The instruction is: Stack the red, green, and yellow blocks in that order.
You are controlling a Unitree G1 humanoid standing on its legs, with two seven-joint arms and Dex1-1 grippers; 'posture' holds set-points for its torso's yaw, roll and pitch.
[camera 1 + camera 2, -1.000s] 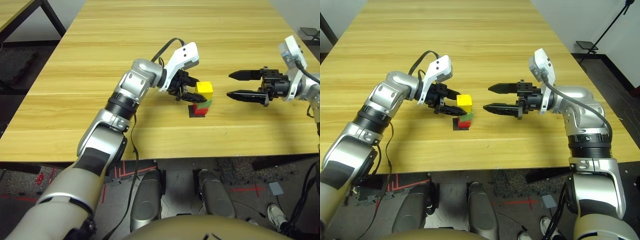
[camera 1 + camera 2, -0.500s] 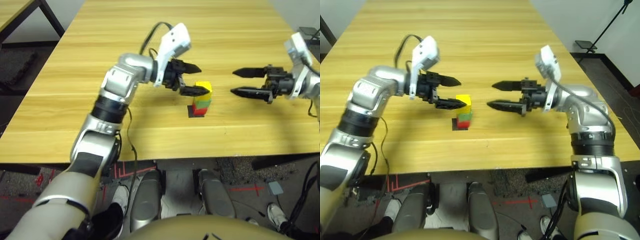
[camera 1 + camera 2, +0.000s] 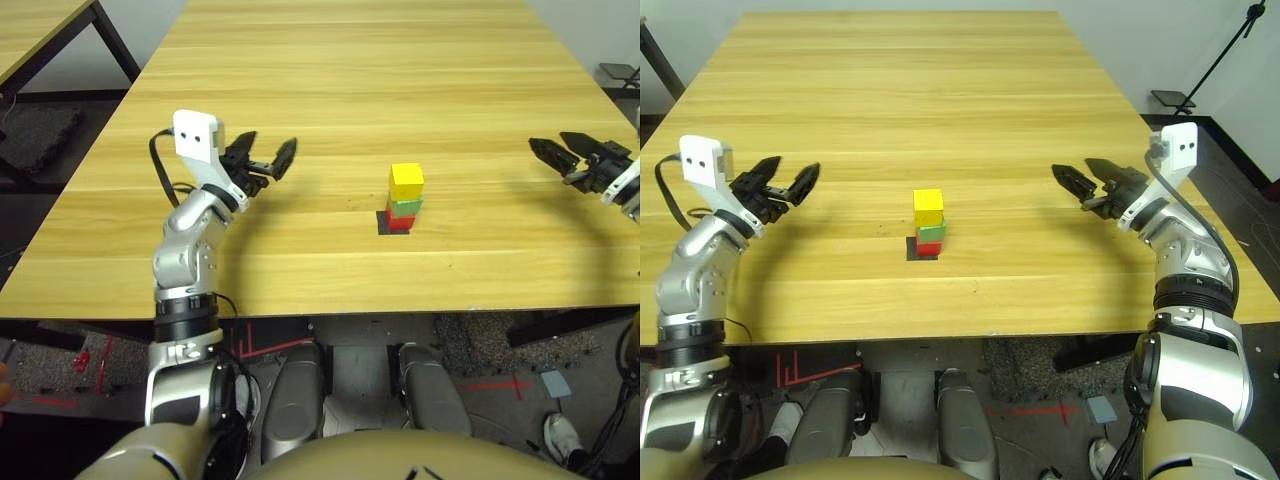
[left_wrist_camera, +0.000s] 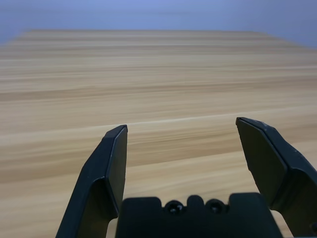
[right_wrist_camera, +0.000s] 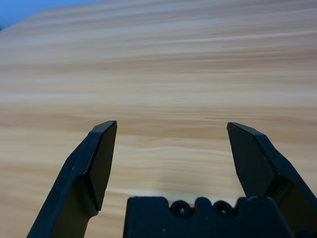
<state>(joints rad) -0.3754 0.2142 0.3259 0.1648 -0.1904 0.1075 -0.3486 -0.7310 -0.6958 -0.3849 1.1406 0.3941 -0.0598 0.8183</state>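
With blocks (image 3: 929,222) stacked, left tool (image 3: 788,182), right tool (image 3: 1083,179) wide open, empty

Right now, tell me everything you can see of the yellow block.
The yellow block is a small matte cube of plain colour, sitting upright and roughly square on top of the green block, which rests on the red block over a flat black patch near the middle of the wooden table. Only the green block touches it. Both grippers are open and well away, the left gripper and right gripper out to either side.
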